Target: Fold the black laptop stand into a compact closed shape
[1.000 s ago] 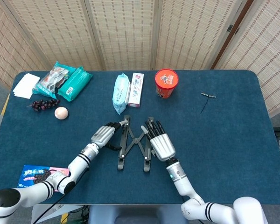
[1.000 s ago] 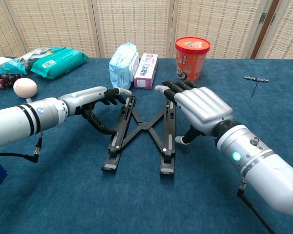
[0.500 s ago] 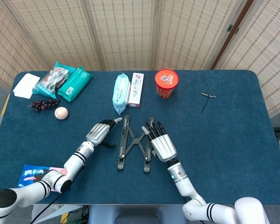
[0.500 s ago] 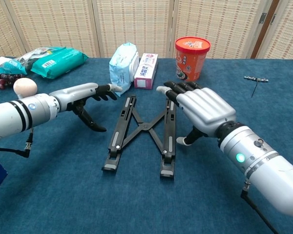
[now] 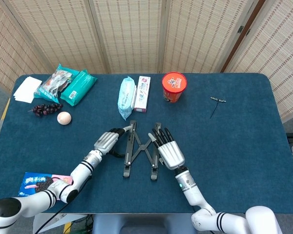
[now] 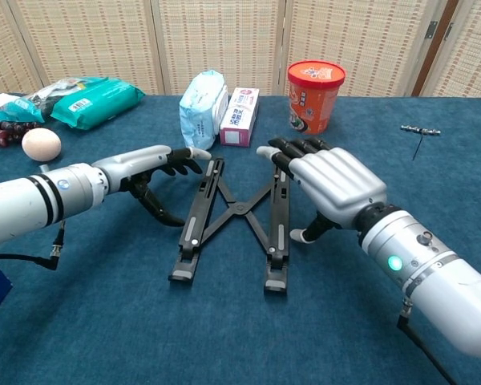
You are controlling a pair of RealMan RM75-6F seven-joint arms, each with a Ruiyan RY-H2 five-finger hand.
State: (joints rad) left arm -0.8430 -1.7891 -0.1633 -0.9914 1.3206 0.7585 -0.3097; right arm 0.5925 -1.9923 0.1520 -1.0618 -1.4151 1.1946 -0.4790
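Black laptop stand [image 6: 234, 215] flat and spread in an X. Left hand [image 6: 140, 166] outstretched beside its left rail, empty; right hand [image 6: 333, 183] spread, fingertips at right rail.

Bright, even, diffuse light from overhead; shadows soft and short under silver-and-black robot right hand [image 6: 330, 180] and black folding metal laptop stand [image 6: 239, 218]; mild sheen on hand's metal back; both views sharp; slight wide-angle stretch at chest view edges.
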